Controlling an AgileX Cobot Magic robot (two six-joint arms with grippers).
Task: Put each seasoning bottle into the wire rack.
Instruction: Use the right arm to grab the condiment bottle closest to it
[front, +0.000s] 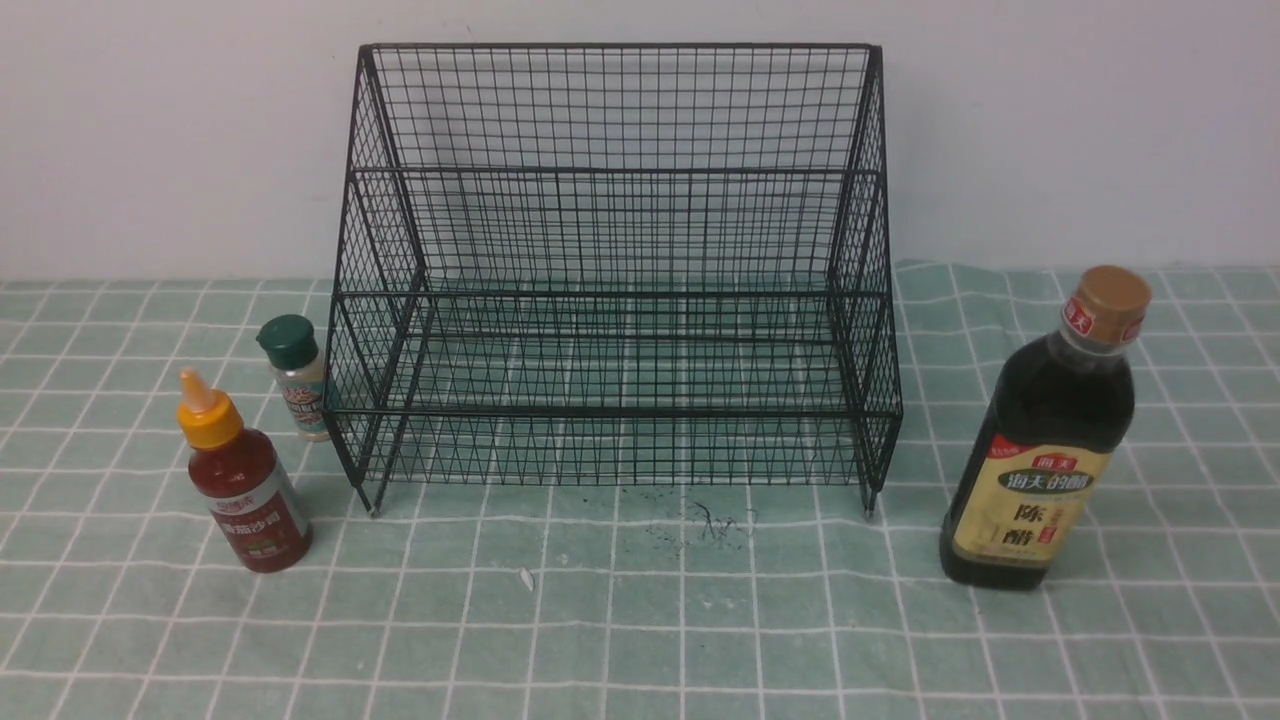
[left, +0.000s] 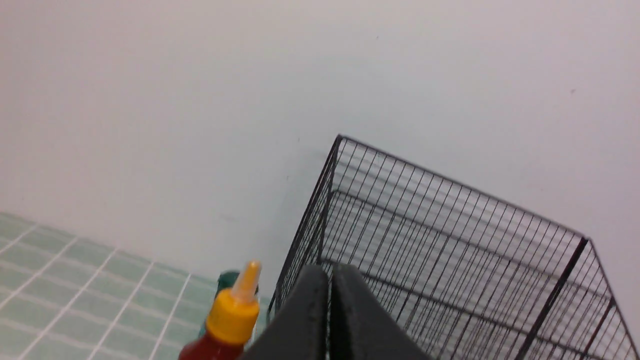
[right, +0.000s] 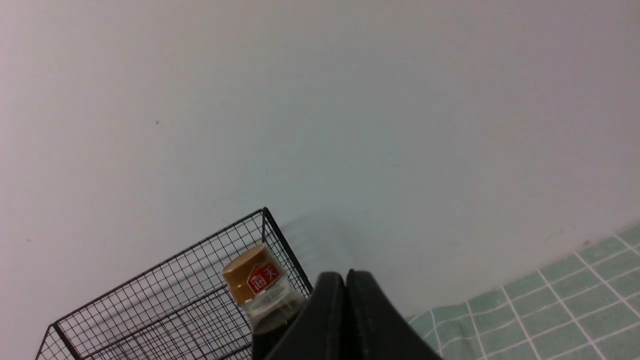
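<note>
The black wire rack (front: 615, 270) stands at the back middle against the wall, with nothing in it. The red sauce bottle (front: 243, 480) with its orange nozzle cap stands left of it. The small green-capped shaker (front: 296, 378) stands behind that, close to the rack's left side. The tall dark vinegar bottle (front: 1045, 440) stands right of the rack. No gripper shows in the front view. My left gripper (left: 330, 272) is shut and empty, near the sauce bottle (left: 227, 320) and the rack (left: 450, 250). My right gripper (right: 346, 277) is shut and empty beside the vinegar bottle (right: 260, 287).
A green checked cloth (front: 640, 620) covers the table. A white wall (front: 150, 130) rises right behind the rack. Small dark specks (front: 705, 525) lie on the cloth in front of the rack.
</note>
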